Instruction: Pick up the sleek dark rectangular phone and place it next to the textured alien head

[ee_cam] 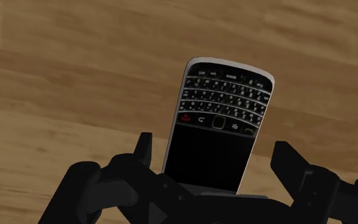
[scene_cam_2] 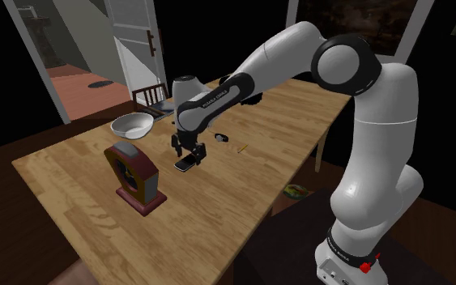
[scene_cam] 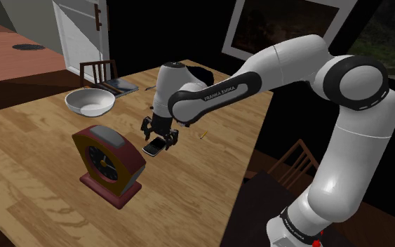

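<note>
phone [ee_cam: 219, 121] lies flat on the wooden table [scene_cam: 34, 140], near the red clock [scene_cam: 108, 165]. gripper [scene_cam: 159, 138] hangs low over it, fingers [ee_cam: 145, 153] wide, one each side of the phone, not touching it. bowl [scene_cam: 89, 102] sits well apart, beyond the clock.

Black phone [ee_cam: 220, 127] with a silver rim, flat and face up on a wooden table [ee_cam: 63, 83]. Dark screen at the end nearer the gripper [ee_cam: 217, 156], rows of small keys on the far half. Black fingers [ee_cam: 144, 149] spread apart, either side of the screen end, with a sliver of wood between each and the phone's edge.
</note>
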`<state>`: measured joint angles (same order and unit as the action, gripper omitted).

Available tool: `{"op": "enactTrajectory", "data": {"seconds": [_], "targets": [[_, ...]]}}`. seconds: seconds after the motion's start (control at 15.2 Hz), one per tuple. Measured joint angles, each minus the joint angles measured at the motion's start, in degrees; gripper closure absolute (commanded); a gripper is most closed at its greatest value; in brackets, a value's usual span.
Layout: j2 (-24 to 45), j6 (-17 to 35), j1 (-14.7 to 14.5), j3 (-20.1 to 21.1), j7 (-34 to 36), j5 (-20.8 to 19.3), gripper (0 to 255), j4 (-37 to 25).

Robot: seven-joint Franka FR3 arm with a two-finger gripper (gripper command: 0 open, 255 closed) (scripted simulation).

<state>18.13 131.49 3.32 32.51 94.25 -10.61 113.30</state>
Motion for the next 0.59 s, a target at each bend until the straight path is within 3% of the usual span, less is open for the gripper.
{"op": "enactTrajectory", "data": {"seconds": [0.46, 0.53, 0.59], "targets": [[0.4, 0.8, 0.0, -0.2, 0.1, -0.3, 0, 0.5], [0.4, 0.8, 0.0, -0.2, 0.1, -0.3, 255, 0.5], [0.3, 0.7, 0.0, -0.2, 0.1, -0.3, 255, 0.4]]}}
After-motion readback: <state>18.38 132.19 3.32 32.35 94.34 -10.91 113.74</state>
